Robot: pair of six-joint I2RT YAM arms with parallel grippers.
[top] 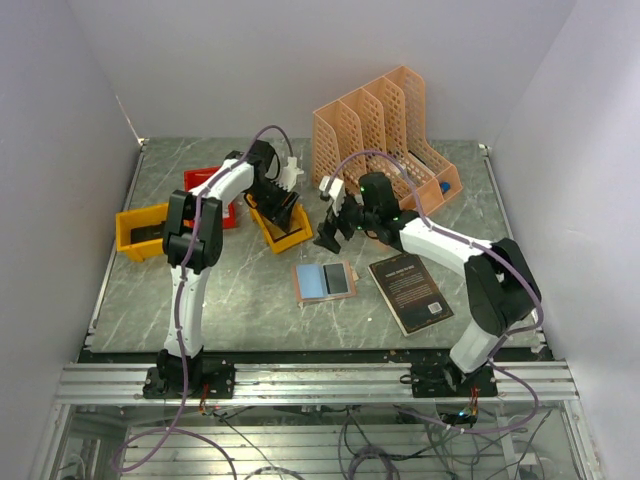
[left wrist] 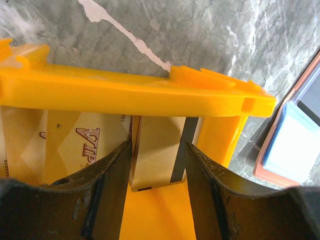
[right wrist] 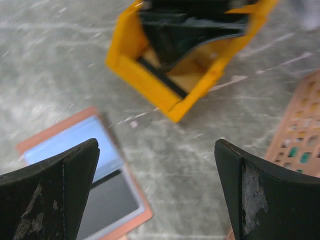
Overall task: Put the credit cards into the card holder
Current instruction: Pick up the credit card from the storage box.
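The left jaws reach down into the yellow bin (left wrist: 125, 92), about half open, one on each side of a tan credit card (left wrist: 157, 160) that lies in it; whether they press it I cannot tell. The right jaws are wide open and hold nothing. The card holder (top: 325, 282) lies unfolded on the surface (top: 240, 290), at 5 o'clock from the bin.

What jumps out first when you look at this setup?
The tall peach lattice organizer at the back right, and the left gripper dipped into the middle yellow bin, its fingers either side of a tan card. In front, the pink card holder lies open beside a black book.
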